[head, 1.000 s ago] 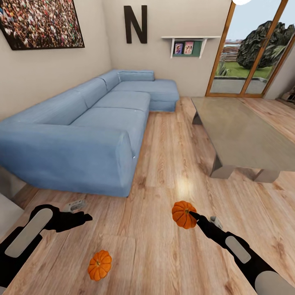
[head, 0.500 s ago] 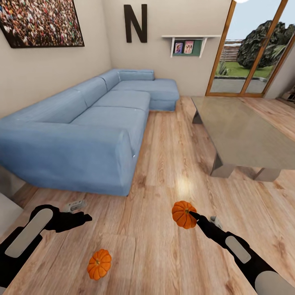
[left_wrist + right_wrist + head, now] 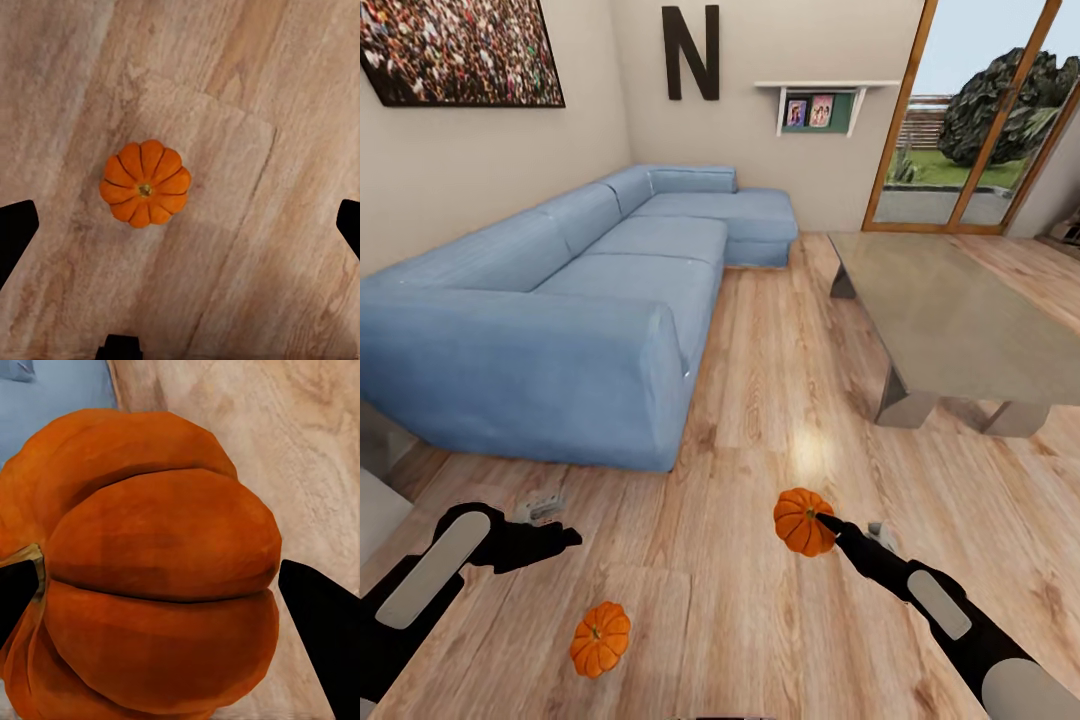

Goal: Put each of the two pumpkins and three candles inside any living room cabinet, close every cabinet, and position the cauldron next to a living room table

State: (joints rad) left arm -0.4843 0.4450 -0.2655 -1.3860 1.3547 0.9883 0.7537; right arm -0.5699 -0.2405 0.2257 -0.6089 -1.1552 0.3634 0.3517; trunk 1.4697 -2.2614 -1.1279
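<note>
Orange floor pumpkin (image 3: 600,639) lies directly under your left gripper (image 3: 180,225), jaws spread wide, stem up; your right gripper (image 3: 838,533) is clamped on the other pumpkin (image 3: 803,521).

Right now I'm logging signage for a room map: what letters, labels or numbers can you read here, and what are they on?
"N": large dark block letter on the beige back wall.
Small framed pictures on the white wall shelf: too small to read.
Crowd-scene wall picture: no legible text.
Orange pumpkins: none.
</note>
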